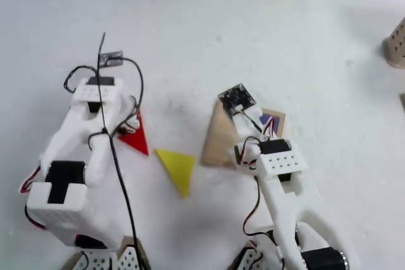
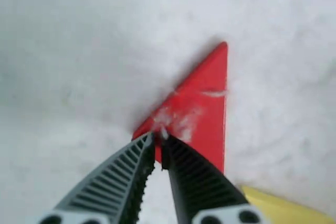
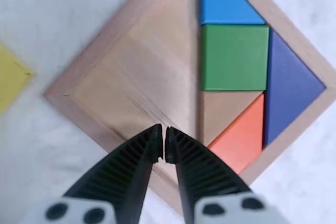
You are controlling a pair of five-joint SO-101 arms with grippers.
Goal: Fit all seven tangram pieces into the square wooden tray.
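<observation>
Left gripper (image 2: 159, 142), fingers drawn together, rests its tips on the red triangle (image 2: 202, 108), with the yellow triangle (image 2: 283, 208) just beside it. Right gripper (image 3: 163, 141), likewise closed, hovers over the bare half of the wooden tray (image 3: 131, 77), with the green square (image 3: 234, 57) just beyond its tips.

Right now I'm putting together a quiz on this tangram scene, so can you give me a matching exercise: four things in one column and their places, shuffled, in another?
Things:
1. red triangle
2. yellow triangle
3. green square
4. right tool

Places:
A. in the tray, against the light blue triangle
B. on the table, at the tip of the left tool
C. over the tray's bare wood
D. on the table, between another loose piece and the tray

Pairs: 1-B, 2-D, 3-A, 4-C
</observation>
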